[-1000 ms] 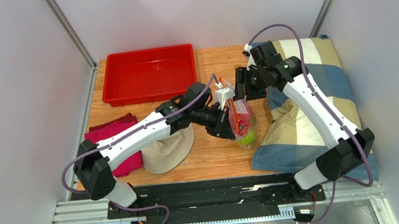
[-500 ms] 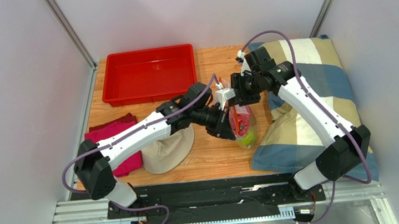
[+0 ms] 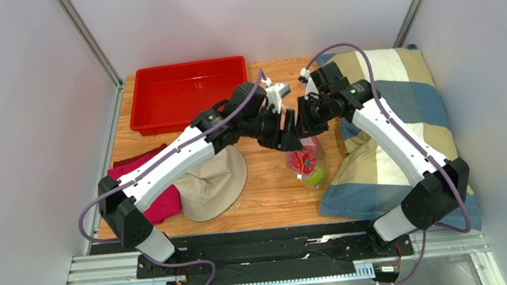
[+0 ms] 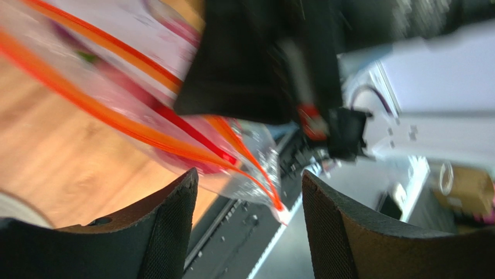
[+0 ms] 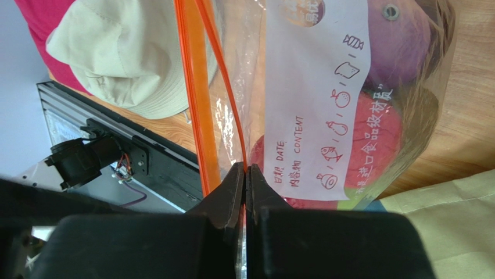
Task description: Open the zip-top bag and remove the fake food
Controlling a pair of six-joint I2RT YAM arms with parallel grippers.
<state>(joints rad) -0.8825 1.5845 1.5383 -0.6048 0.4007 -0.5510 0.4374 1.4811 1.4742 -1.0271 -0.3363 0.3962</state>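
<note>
The clear zip-top bag (image 3: 306,160) hangs just over the wooden table, its orange zipper strip (image 5: 197,87) and white label (image 5: 316,87) close in the right wrist view. Inside it the fake food shows as a purple piece (image 5: 398,46), a red piece (image 5: 377,136) and a green piece (image 3: 315,175). My right gripper (image 5: 245,170) is shut on the bag's top edge beside the zipper strip, also seen from above (image 3: 306,124). My left gripper (image 4: 248,177) stands open just above the bag's zipper corner (image 4: 278,206), holding nothing, and faces the right gripper (image 3: 285,128).
A red tray (image 3: 187,93) sits at the back left. A beige hat (image 3: 211,186) lies on a pink-red cloth (image 3: 152,192) under my left arm. A plaid pillow (image 3: 397,134) fills the right side beneath my right arm.
My left gripper let go of the bag, opened and moved up toward its top. My right gripper came in and shut on the bag's top edge, now carrying it.
</note>
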